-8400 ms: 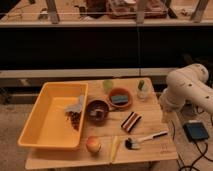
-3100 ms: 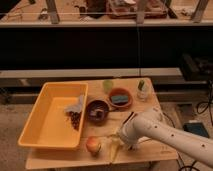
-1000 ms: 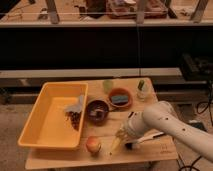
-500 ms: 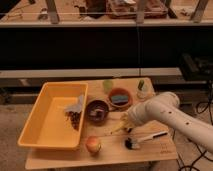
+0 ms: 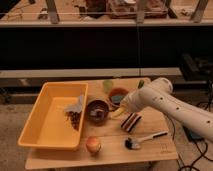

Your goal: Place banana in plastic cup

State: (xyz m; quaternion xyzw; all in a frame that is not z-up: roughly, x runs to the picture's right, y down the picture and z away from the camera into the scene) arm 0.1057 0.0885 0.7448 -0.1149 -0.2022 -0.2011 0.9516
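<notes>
My gripper point(image 5: 121, 106) is at the end of the white arm that reaches in from the right. It is shut on the pale-yellow banana point(image 5: 117, 113) and holds it above the table, between the brown bowl point(image 5: 97, 110) and the terracotta-orange bowl point(image 5: 118, 94). Only the banana's lower end shows below the gripper. The small pale yellow-green plastic cup point(image 5: 108, 85) stands upright at the table's far edge, behind and a little left of the gripper, apart from it.
A yellow tray point(image 5: 42, 125) with some scraps fills the table's left. A red-yellow apple point(image 5: 93, 145) and a brush point(image 5: 145, 140) lie near the front edge. A striped block point(image 5: 131, 121) lies under the arm. A green-topped bottle point(image 5: 141, 83) stands at the back.
The gripper has lifted the banana from the front of the table and carried it back and up, toward the bowls and the cup.
</notes>
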